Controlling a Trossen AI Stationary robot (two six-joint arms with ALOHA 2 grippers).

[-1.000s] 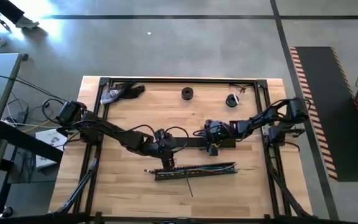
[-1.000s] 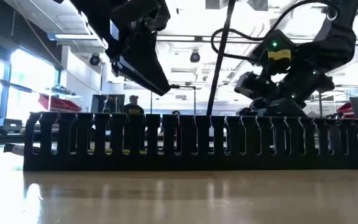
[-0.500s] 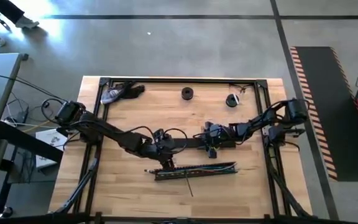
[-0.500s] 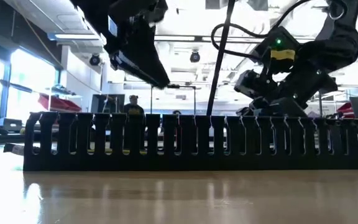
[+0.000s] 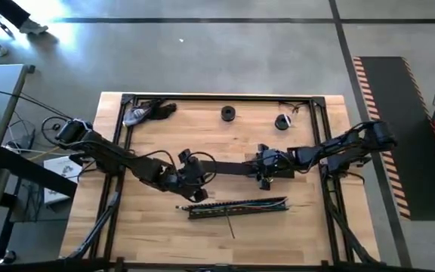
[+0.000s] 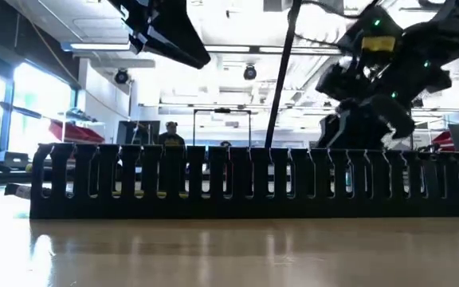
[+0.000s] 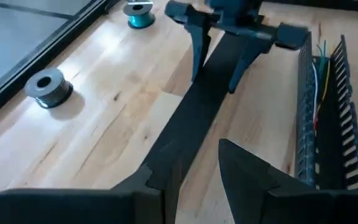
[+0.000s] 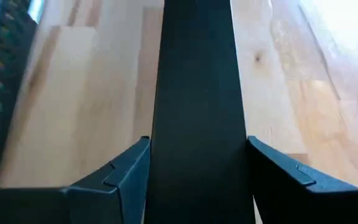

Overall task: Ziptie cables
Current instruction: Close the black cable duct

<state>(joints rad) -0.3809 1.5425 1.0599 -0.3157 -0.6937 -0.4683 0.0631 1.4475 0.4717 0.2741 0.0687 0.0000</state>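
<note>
While the thin white, grey and green cables [image 5: 255, 202] lie in the long black slotted channel [image 5: 198, 211], the right gripper [image 8: 197, 142] pinches the flat black strip [image 5: 232, 168]. The left gripper [image 7: 188, 158] is open above and beside it. It should get around the strip and squeeze first, then both should lift level.

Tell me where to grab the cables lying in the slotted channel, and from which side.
Grip the cables near mid-length, coming straight down from above and pinching across the bundle. They lie lengthwise inside the slotted channel, and its upright walls probably block any approach from either side. Only the top is open.
</note>
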